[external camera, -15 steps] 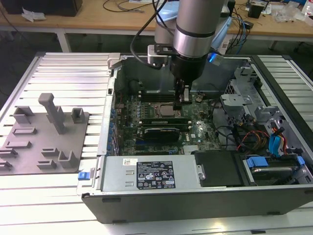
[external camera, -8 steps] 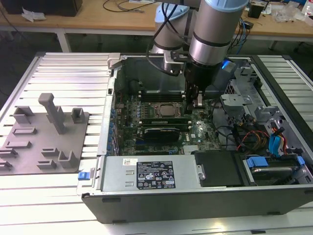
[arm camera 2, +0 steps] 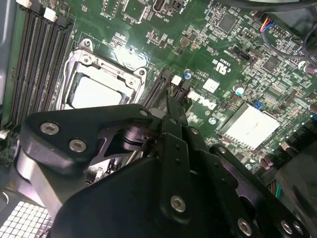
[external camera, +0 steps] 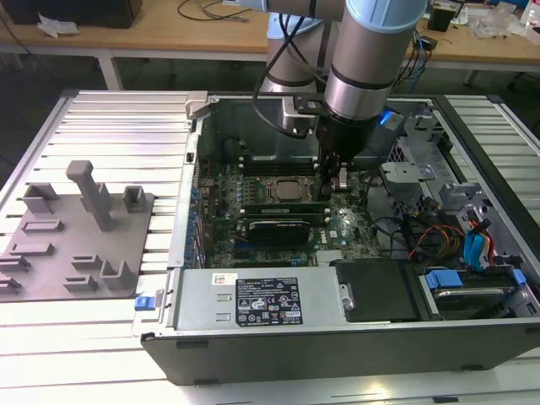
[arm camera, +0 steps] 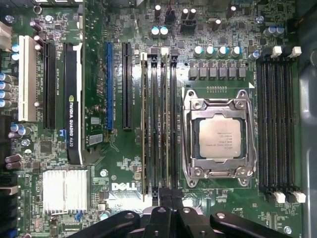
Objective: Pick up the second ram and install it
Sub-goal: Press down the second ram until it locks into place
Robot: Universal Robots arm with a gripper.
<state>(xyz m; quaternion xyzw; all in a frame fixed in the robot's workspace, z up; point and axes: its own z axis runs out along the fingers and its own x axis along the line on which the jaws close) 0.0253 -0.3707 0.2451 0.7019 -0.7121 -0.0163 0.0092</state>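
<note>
The second ram (arm camera: 169, 124) stands edge-on in a slot of the bank beside the CPU socket (arm camera: 220, 136); it appears as a long dark strip (external camera: 283, 205) in the exterior view. My gripper (arm camera: 172, 197) is shut, its fingertips together right over that stick's near end, and I see nothing between them. In the exterior view the gripper (external camera: 334, 187) is low inside the open computer case, at the strip's end toward that view's right. The second wrist view shows the gripper (arm camera 2: 171, 106) just above the slot ends, close to the socket (arm camera 2: 96, 91).
Another stick (arm camera: 144, 124) stands in the bank's outer slot. Beyond the socket lie bare memory slots (arm camera: 280, 124). A graphics card (arm camera: 73, 99) and a heatsink (arm camera: 64, 191) are nearby. A grey tray (external camera: 51, 253) with upright posts lies outside the case (external camera: 181, 253). Drive bays and cables (external camera: 439, 228) crowd the case's other end.
</note>
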